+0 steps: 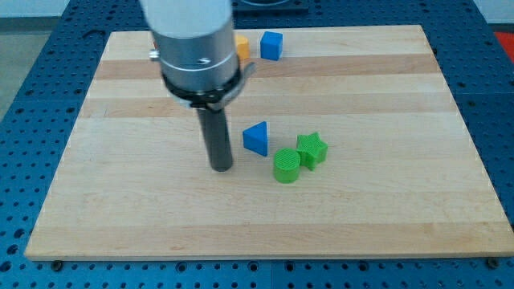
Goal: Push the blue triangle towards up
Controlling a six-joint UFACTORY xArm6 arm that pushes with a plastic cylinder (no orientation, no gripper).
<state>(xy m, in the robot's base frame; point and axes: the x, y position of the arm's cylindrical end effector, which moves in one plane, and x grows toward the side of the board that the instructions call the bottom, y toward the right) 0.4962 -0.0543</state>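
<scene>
The blue triangle [256, 138] lies near the middle of the wooden board [385, 209]. My tip [222, 168] rests on the board to the left of the triangle and a little below it, with a small gap between them. The rod rises from the tip to the large grey arm body [195, 48], which covers the top left of the board.
A green cylinder [287, 166] and a green star [312, 149] sit just right of and below the triangle, touching each other. A blue cube [271, 45] and part of a yellow block [241, 46] lie at the top edge. Other top-row blocks are hidden by the arm.
</scene>
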